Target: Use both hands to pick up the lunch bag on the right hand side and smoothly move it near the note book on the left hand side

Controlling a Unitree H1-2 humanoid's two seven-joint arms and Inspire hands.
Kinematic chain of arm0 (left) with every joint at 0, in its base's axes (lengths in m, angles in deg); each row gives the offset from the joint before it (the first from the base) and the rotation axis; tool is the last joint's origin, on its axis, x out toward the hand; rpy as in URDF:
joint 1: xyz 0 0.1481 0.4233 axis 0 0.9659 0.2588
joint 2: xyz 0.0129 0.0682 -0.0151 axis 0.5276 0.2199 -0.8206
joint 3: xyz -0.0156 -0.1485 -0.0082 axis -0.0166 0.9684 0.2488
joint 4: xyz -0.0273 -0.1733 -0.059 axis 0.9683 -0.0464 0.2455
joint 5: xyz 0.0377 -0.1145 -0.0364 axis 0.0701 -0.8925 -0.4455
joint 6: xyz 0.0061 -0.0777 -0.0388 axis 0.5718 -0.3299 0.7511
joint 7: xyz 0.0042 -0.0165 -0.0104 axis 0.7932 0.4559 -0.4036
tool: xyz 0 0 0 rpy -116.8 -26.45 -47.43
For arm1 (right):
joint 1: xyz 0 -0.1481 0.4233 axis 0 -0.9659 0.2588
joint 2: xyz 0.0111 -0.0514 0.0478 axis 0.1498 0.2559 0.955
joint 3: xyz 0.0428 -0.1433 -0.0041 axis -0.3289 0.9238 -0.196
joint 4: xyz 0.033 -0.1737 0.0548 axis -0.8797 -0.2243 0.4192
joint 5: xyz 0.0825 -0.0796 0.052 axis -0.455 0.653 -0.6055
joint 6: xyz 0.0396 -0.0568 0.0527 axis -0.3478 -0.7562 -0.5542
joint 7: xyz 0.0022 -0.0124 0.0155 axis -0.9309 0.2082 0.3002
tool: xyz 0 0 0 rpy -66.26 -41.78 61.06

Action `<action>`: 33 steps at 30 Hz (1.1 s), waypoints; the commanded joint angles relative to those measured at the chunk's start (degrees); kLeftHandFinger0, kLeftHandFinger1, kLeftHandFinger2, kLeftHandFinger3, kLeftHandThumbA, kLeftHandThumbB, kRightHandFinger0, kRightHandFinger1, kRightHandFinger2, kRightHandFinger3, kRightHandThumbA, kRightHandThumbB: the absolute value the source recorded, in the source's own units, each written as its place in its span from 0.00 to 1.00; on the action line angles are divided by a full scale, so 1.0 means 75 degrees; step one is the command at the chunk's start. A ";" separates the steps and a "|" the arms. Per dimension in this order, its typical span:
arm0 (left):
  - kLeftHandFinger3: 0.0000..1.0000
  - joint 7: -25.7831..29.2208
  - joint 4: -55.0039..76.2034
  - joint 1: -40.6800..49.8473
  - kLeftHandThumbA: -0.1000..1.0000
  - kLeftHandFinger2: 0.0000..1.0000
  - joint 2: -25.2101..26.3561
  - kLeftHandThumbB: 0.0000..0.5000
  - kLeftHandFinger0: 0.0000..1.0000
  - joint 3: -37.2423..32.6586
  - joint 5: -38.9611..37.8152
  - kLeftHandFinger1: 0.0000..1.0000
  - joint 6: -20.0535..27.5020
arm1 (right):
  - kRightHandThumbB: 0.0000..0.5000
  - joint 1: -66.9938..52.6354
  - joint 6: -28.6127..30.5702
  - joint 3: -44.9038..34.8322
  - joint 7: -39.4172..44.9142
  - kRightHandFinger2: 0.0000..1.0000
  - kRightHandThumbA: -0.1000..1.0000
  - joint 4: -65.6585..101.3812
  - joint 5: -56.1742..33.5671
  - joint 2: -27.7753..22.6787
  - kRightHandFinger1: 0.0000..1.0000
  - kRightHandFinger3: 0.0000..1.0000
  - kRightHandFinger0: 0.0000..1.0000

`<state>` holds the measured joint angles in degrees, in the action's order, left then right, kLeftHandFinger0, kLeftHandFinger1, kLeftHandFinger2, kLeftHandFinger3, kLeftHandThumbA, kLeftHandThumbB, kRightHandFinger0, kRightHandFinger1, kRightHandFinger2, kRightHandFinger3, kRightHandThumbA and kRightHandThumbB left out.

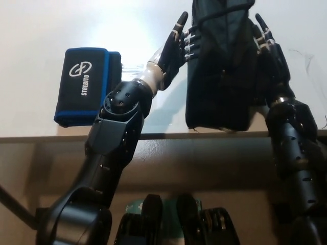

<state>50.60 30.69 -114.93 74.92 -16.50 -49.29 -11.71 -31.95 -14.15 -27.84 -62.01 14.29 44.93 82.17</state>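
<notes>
1. The lunch bag (220, 66) is on the desk (41, 30), right of the blue notebook (84, 86).
2. It is pressed between the flat, open left hand (174, 47) and right hand (271, 53).
3. Both sides should be squeezed evenly, then lifted slowly.

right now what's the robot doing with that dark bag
The robot has one hand on each side of the dark lunch bag on the white table. Its left hand is flat against the bag's left side and its right hand against the right side, fingers stretched out. The bag's bottom edge looks to be on the table near the front edge. The black and blue notebook lies to the left, apart from the bag.
</notes>
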 commanded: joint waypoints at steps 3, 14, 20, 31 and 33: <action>1.00 -0.0117 0.0294 -0.0214 1.00 1.00 0.0144 0.80 1.00 0.0064 -0.0064 1.00 0.0252 | 0.74 0.0358 -0.0044 0.0254 0.0135 1.00 1.00 0.0338 0.0171 0.0323 1.00 1.00 1.00; 1.00 -0.0087 0.0928 0.0240 1.00 1.00 0.0458 0.74 1.00 0.0193 -0.0090 1.00 0.0497 | 0.70 0.0764 0.0204 0.0305 0.0266 1.00 1.00 -0.0353 0.0198 0.0796 1.00 1.00 1.00; 1.00 0.0046 0.1691 0.0646 1.00 1.00 0.0622 0.74 1.00 0.0172 0.0040 1.00 0.0351 | 0.67 0.0961 0.0202 0.0256 0.0430 1.00 1.00 -0.0602 0.0056 0.1023 1.00 1.00 1.00; 1.00 0.0306 0.2841 0.1234 1.00 1.00 0.0708 0.76 1.00 0.0560 -0.0177 1.00 0.0097 | 0.70 0.1285 0.0408 0.0259 0.0432 1.00 1.00 -0.1049 0.0131 0.1404 1.00 1.00 1.00; 1.00 0.0359 0.2929 0.1314 1.00 1.00 0.0717 0.75 1.00 0.0713 -0.0263 1.00 0.0149 | 0.70 0.1365 0.0490 0.0308 0.0296 1.00 1.00 -0.1175 0.0255 0.1495 1.00 1.00 1.00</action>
<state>51.78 49.15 -103.85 80.20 -12.58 -49.40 -11.57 -26.51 -13.12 -26.72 -61.54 5.93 45.77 91.15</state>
